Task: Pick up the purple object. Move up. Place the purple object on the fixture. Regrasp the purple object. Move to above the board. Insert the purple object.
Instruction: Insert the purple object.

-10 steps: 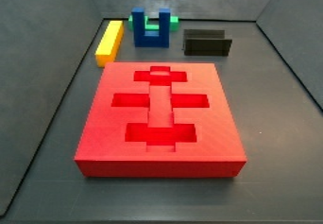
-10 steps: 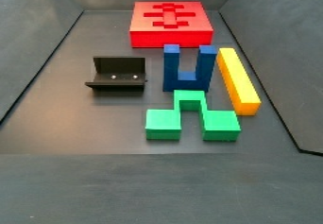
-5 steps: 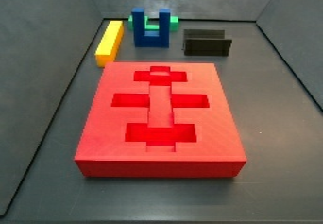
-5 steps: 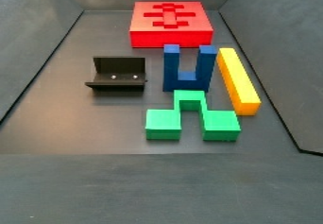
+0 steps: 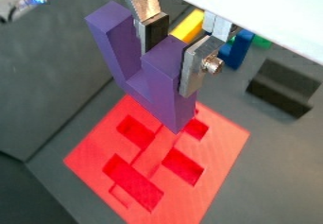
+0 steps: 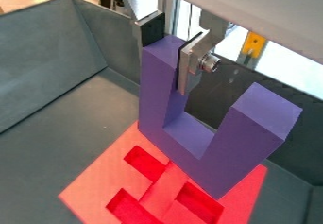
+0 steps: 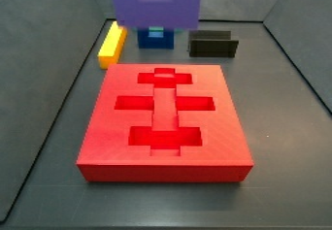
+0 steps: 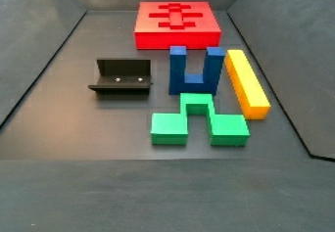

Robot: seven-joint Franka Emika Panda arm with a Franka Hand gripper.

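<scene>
Purple object (image 5: 145,62) clamped between the silver finger plates (image 5: 198,65) of the gripper (image 5: 172,46), jaws closed on one of its prongs, held in the air above the board (image 5: 164,152). Same hold in both wrist views: U-shape (image 6: 209,133) hanging prongs-up over the bright red cut-outs, clear of the board's (image 6: 113,185) surface, not yet inserted. Visible in a side view as a blurred purple block (image 7: 154,3) at the top edge, above the far end of the board (image 7: 165,122) and in front of the blue block (image 7: 155,36). Gripper itself mostly out of frame in that view; neither it nor the purple piece visible in the side view looking from behind the spare parts. Fixture (image 7: 215,45) empty on the grey floor beside the blue block, well apart from the board; seen again (image 8: 124,78) with its raised back wall and two small holes. Yellow bar (image 8: 246,81) lying flat just beside the upright blue block (image 8: 194,68), green block (image 8: 197,120) lying flat in front of both. Red board (image 8: 179,23) farthest away there, cut-outs all empty.
</scene>
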